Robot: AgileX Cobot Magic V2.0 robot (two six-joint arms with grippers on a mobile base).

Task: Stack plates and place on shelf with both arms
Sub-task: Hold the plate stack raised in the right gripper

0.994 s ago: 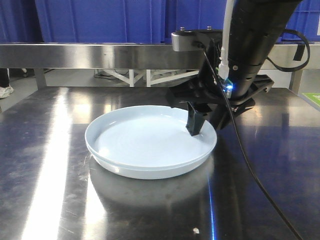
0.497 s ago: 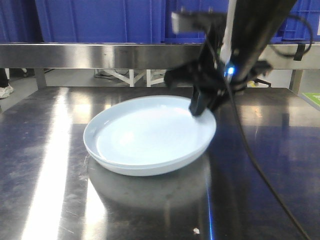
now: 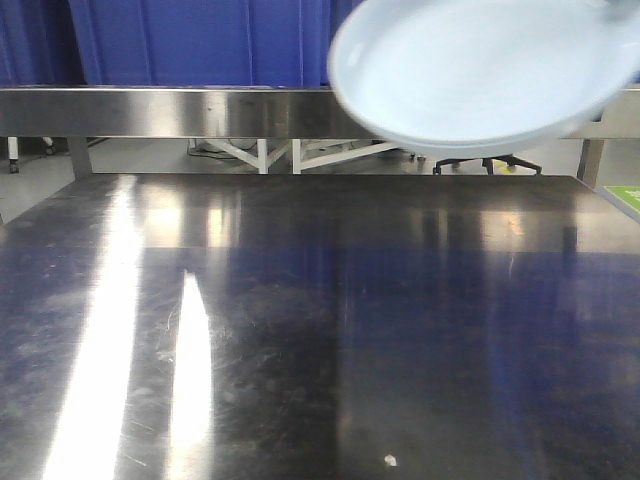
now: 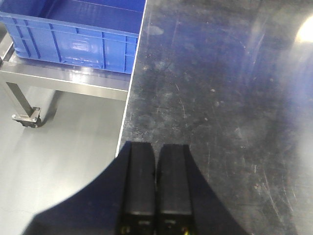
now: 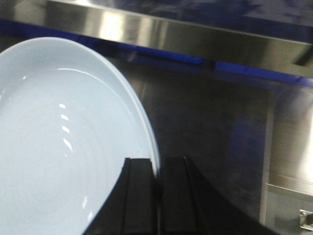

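The front view shows neither gripper. It shows one plate (image 3: 480, 70) high at the upper right, blurred and tilted, well clear of the dark scratched tabletop (image 3: 300, 330) and in front of the shelf (image 3: 180, 110), whose flat steel rail runs across below a row of blue crates (image 3: 200, 40). The left wrist view alone shows the left gripper (image 4: 156, 149): its two black fingers are pressed together with nothing between them, over the table's left edge. One blue crate (image 4: 73, 39) sits on a steel frame (image 4: 68, 78) with one caster (image 4: 24, 120) on the grey floor (image 4: 63, 142). No plate appears here. The right wrist view alone shows the grip: the right gripper (image 5: 156, 164) is clenched on the plate's low upturned rim, one finger inside and one outside. The plate is plain, glossy, pale blue-white, with faint concentric rings. I cannot tell whether a second plate is nested under it.
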